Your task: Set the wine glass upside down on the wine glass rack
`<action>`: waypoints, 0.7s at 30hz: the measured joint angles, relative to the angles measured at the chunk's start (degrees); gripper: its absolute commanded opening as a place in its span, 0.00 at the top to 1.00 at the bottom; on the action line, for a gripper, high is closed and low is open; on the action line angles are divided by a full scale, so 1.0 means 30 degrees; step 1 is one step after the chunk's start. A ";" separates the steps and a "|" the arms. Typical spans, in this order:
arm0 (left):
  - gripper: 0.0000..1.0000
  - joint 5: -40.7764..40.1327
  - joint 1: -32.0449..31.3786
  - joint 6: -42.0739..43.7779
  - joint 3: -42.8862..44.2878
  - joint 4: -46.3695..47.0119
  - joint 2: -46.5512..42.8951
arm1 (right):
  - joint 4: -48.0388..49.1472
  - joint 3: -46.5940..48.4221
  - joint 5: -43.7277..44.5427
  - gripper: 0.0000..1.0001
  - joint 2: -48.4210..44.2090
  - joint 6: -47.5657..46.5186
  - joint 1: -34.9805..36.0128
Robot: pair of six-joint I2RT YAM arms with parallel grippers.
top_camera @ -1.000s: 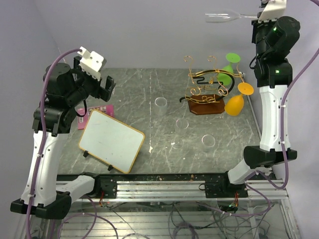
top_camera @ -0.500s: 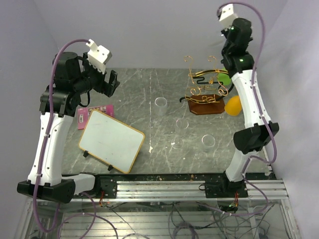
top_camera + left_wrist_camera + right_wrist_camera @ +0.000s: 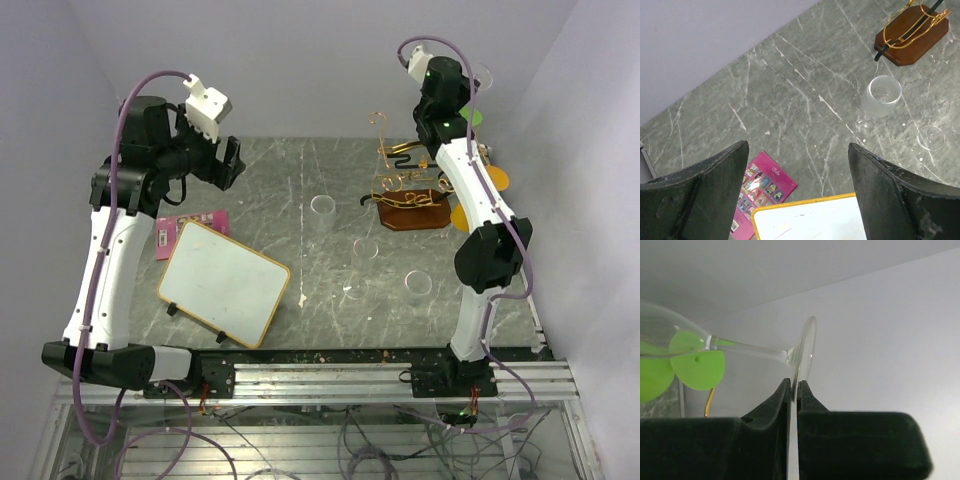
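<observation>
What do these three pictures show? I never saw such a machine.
Two robot arms are bolted to the near edge of a table. One picture looks down from above and behind them; the other two come from a camera on each wrist. On the table are a wire wine glass rack, clear glasses, a whiteboard and a pink card. The left arm has its jaws open and empty. The right arm has its jaws shut on the foot of a wine glass, held upside down.

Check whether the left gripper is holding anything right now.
No, the left gripper is open, with nothing between its two fingers.
</observation>
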 measured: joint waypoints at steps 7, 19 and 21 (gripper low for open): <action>0.10 0.0175 0.0000 0.0000 0.0000 -0.0051 0.0124 | -0.0925 -0.0299 -0.0350 1.00 0.0197 -0.0306 0.0073; 0.10 0.0255 0.0007 0.0015 0.0000 -0.0051 0.0124 | -0.2652 -0.1559 -0.1195 1.00 0.0197 -0.1166 0.0073; 0.10 0.0255 0.0007 0.0015 0.0000 -0.0051 0.0124 | -0.2805 -0.1566 -0.1355 1.00 0.0182 -0.1195 0.0080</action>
